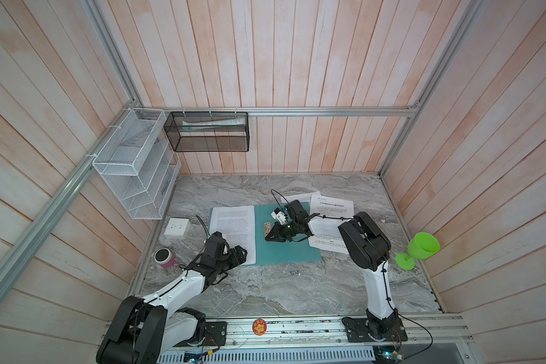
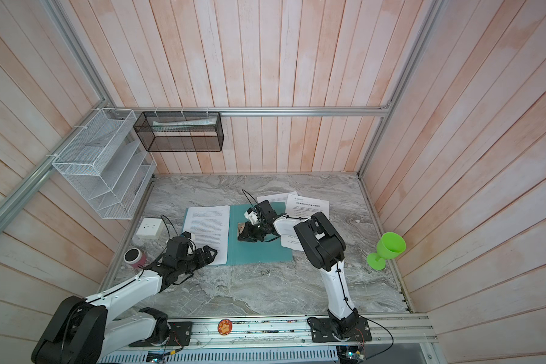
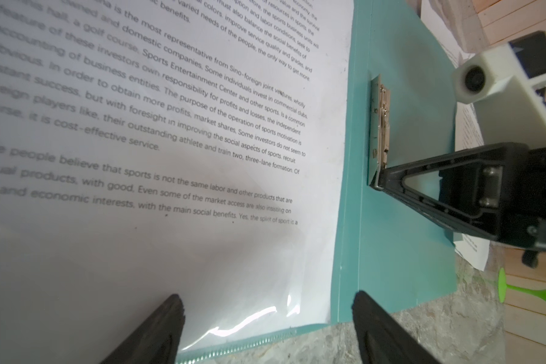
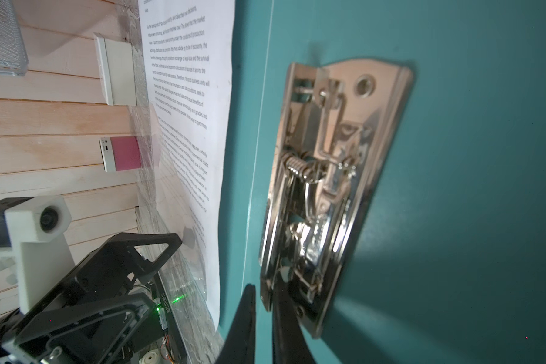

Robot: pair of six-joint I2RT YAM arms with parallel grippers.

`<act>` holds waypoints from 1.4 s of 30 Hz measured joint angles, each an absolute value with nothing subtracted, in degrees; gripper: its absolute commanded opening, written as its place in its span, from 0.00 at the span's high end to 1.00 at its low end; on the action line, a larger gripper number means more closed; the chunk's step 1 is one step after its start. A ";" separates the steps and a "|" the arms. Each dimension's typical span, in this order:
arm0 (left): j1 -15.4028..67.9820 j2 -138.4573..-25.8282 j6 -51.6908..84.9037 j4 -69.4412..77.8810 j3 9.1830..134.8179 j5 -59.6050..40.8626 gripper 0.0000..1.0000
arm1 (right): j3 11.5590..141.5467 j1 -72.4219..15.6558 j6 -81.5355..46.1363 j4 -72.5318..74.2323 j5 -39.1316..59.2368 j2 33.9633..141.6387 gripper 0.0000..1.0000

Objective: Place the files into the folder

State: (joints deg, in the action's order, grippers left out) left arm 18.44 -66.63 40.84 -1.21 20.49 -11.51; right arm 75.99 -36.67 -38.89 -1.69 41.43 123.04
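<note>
The teal folder (image 1: 286,252) lies opened out flat on the marble table (image 1: 265,290). Its shiny metal clip (image 1: 267,227) sits on the right leaf, just beside the spine fold. A white sheet of dense text (image 1: 232,227) covers the left leaf, squared to it. Just beside the folder's far right corner lies a headed sheet (image 1: 332,205), overlapping another sheet (image 1: 300,196) that pokes out behind it.

White arm links (image 1: 374,293), black joints (image 1: 363,242); white camera housing (image 3: 486,85); right tool (image 3: 378,181) black, triangular; green light (image 4: 157,310), possibly LED.
</note>
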 measured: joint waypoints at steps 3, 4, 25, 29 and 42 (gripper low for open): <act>18.44 -66.63 40.84 -0.99 20.36 -11.49 0.15 | 76.23 -36.67 -38.83 -2.22 41.43 123.33 0.90; 18.44 -66.63 40.82 -0.75 20.27 -11.51 0.15 | 76.25 -36.67 -38.74 -2.42 41.41 123.46 0.90; 18.44 -71.57 40.77 0.86 22.37 -11.29 0.32 | 81.45 -37.08 -36.93 -9.39 39.05 125.38 1.00; 18.46 -74.22 41.08 0.99 24.21 -10.94 0.34 | 82.94 -37.26 -35.90 -12.14 37.12 125.47 1.00; 18.68 -75.90 41.89 1.21 25.30 -9.98 0.36 | 90.32 -37.80 -31.57 -23.05 33.21 127.68 1.00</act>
State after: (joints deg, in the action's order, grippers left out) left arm 18.68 -75.90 41.89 1.21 25.30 -9.98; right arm 90.32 -37.80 -31.57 -23.05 33.21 127.68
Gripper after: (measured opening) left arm 0.640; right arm 0.047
